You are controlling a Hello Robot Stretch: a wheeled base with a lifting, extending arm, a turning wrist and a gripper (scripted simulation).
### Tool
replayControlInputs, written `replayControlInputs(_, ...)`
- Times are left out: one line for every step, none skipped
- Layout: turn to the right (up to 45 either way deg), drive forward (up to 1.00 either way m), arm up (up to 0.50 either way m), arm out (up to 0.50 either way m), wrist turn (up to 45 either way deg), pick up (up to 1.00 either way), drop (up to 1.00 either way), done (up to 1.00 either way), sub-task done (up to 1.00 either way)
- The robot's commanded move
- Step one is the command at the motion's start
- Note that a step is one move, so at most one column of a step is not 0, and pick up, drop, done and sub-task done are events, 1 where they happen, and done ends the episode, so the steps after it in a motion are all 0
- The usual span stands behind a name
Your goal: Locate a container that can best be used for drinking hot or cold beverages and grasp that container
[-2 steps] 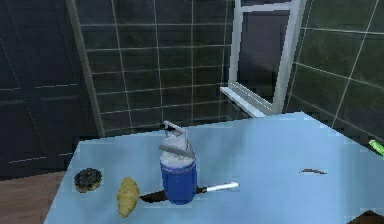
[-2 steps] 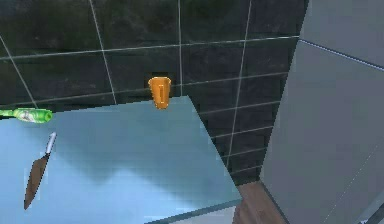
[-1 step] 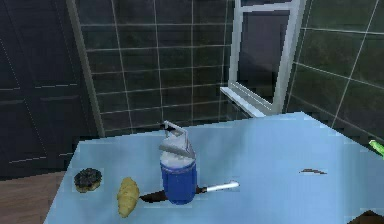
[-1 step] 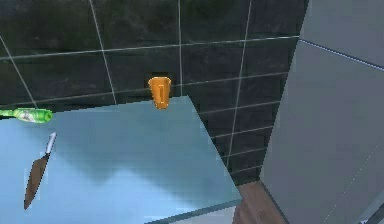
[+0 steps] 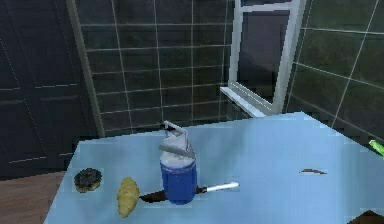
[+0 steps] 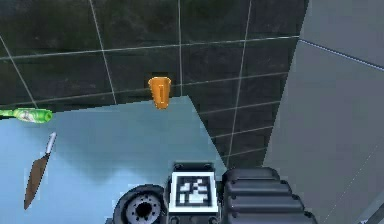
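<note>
A small orange cup (image 6: 160,90) stands upright at the far edge of the light blue table (image 6: 120,150), in front of the dark tiled wall. At the arm side view's bottom edge is a white square with black marks (image 6: 197,190), and left of it the dark round body of the gripper (image 6: 140,207). Its far end cannot be made out, so I cannot tell whether it holds anything. The cup is well beyond it, farther out on the table.
A brown-bladed knife (image 6: 40,170) and a green thing (image 6: 25,116) lie at the arm side view's left. In the forward view the table (image 5: 270,150) bears a blue container with a grey top (image 5: 178,165), a white-handled knife (image 5: 215,188), a yellow lump (image 5: 127,195) and a dark ring (image 5: 88,180). A window (image 5: 262,50) is behind.
</note>
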Motion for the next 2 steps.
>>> replayControlInputs(0.0, 0.0, 0.0, 0.5, 0.0, 0.0, 0.0, 0.0, 0.0)
replayControlInputs(0.0, 0.0, 0.0, 0.0, 45.0, 0.0, 0.0, 0.0, 0.0)
